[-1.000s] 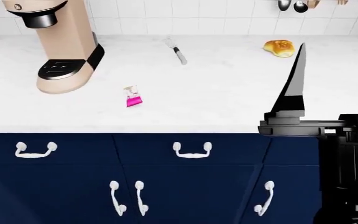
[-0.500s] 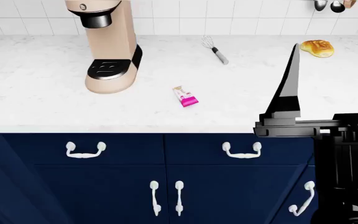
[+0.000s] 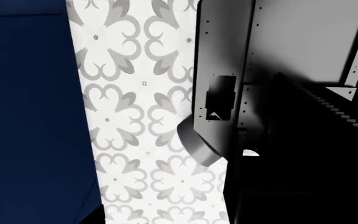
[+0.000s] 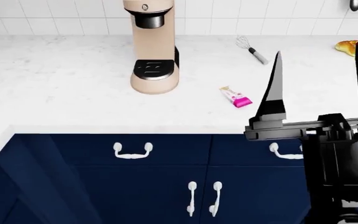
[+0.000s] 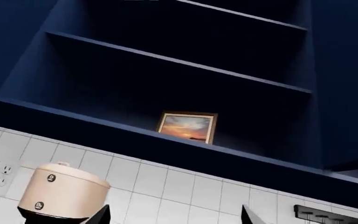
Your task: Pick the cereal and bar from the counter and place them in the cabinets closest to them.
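Right claw (image 4: 319,70) stood raised, fingers apart and empty, above the bench (image 4: 54,84); left claw unseen. The bar (image 4: 236,97) sat close to the coffee machine (image 4: 154,51) — a careless reach risked clipping it.

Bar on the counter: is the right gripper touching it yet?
No. In the head view the bar lies alone on the counter, and the right gripper, fingers spread apart, is raised clear of it.

We see our right gripper (image 4: 319,79) raised at the right of the head view, its two black fingers (image 4: 272,88) pointing up and spread well apart, jaws open, on a dark wrist. Our left gripper does not show.
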### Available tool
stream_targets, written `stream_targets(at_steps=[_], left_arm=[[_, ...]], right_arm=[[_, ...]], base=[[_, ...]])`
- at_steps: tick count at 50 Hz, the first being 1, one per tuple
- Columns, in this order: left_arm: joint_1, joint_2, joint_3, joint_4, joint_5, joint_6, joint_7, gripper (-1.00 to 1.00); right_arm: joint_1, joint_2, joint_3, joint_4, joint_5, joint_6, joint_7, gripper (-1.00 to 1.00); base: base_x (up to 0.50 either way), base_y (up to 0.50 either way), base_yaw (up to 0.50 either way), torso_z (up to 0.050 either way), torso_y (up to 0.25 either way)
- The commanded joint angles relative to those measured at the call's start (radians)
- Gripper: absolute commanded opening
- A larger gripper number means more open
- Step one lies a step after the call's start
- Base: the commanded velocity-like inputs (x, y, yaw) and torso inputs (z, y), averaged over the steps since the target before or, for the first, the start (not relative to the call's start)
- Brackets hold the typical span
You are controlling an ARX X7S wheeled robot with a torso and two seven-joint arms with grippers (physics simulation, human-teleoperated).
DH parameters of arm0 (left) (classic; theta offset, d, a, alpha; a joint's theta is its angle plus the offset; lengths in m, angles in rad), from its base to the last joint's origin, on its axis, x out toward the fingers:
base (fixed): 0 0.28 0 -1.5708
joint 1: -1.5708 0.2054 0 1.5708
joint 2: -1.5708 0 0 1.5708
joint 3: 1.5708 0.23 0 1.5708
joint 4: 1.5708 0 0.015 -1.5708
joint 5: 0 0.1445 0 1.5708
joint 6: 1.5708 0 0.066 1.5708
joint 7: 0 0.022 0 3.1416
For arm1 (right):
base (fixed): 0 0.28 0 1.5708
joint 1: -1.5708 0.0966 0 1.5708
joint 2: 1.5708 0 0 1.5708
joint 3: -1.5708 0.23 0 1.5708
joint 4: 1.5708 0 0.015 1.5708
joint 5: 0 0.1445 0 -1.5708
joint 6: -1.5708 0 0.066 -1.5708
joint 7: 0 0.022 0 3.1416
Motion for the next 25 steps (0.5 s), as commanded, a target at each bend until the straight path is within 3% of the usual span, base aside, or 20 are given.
stream_targets(at_steps=[1, 7, 11, 12, 14, 20, 25], left_arm=[[-0.003, 0.005, -0.005, 0.0, -0.007, -0.001, 0.005, 1.0], [-0.003, 0.005, -0.016, 0.0, -0.009, -0.004, 0.017, 1.0], [-0.003, 0.006, -0.025, 0.0, -0.009, -0.003, 0.025, 1.0], [-0.003, 0.006, -0.028, 0.0, -0.01, -0.004, 0.028, 1.0], [-0.003, 0.006, -0.033, 0.0, -0.01, -0.006, 0.032, 1.0], [-0.004, 0.007, -0.045, 0.0, -0.008, -0.009, 0.039, 1.0], [-0.003, 0.007, -0.053, 0.0, -0.007, -0.004, 0.046, 1.0]], right_arm=[[0.041, -0.015, 0.046, 0.038, 0.075, 0.33, -0.03, 1.0], [0.283, 0.118, -0.067, -0.042, 0.083, 0.773, -0.119, 1.0], [0.467, 0.138, -0.09, -0.053, 0.182, 1.13, -0.222, 1.0], [0.472, 0.171, -0.063, -0.007, 0.323, 1.13, -0.169, 1.0], [0.582, 0.333, 0.026, 0.163, 0.623, 1.13, 0.131, 1.0], [0.748, 0.466, -0.18, 0.437, 1.523, 0.958, 1.031, 1.0], [0.892, 0.57, -0.348, 0.52, 2.273, 0.824, 1.183, 1.0]], base=[[0.0, 0.0, 0.0, 0.0, 0.0], [0.0, 0.0, 0.0, 0.0, 0.0], [0.0, 0.0, 0.0, 0.0, 0.0], [0.0, 0.0, 0.0, 0.0, 0.0], [0.0, 0.0, 0.0, 0.0, 0.0], [0.0, 0.0, 0.0, 0.0, 0.0], [0.0, 0.0, 0.0, 0.0, 0.0]])
